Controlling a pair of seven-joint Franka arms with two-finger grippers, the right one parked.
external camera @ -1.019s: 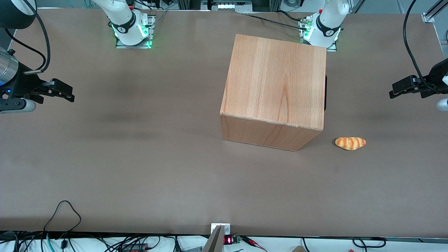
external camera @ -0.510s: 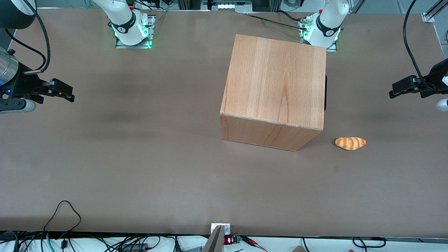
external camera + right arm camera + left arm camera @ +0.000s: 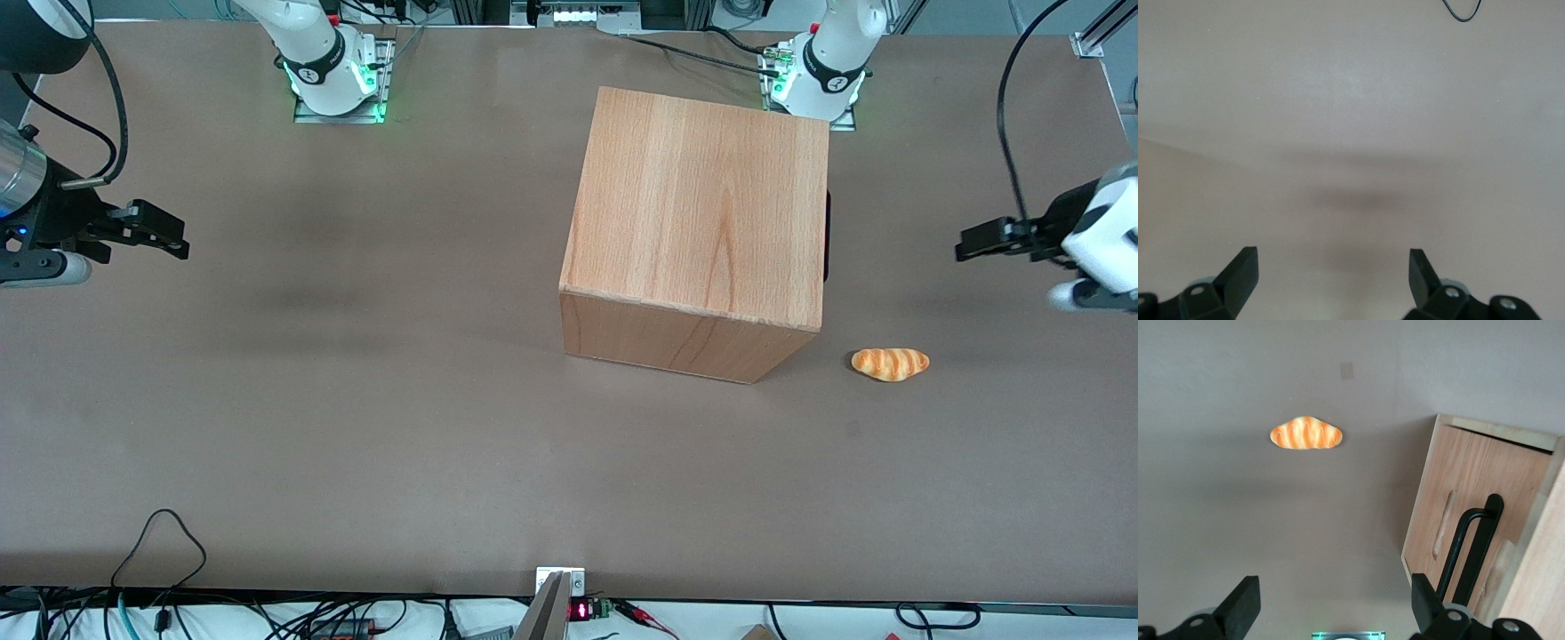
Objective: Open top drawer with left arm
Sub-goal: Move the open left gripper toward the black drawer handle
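Note:
The wooden cabinet (image 3: 698, 200) stands mid-table with its front facing the working arm's end. In the front view only a dark sliver of the black bar handle (image 3: 828, 233) shows at that edge, and no drawer sticks out. The left wrist view shows the top drawer's pale-wood front (image 3: 1468, 480) and its black bar handle (image 3: 1477, 547). The left arm's gripper (image 3: 973, 245) hovers above the table in front of the cabinet, a good gap away from the handle. It (image 3: 1333, 587) is open with nothing between its fingers.
A small orange croissant (image 3: 890, 364) (image 3: 1306, 434) lies on the brown table (image 3: 356, 400) in front of the cabinet, nearer to the front camera than the gripper. The arm bases (image 3: 818, 76) stand at the table's edge farthest from the camera.
The left gripper has moved toward the cabinet's front and slightly nearer to the front camera. More of its white wrist now shows. The cabinet and croissant have not moved.

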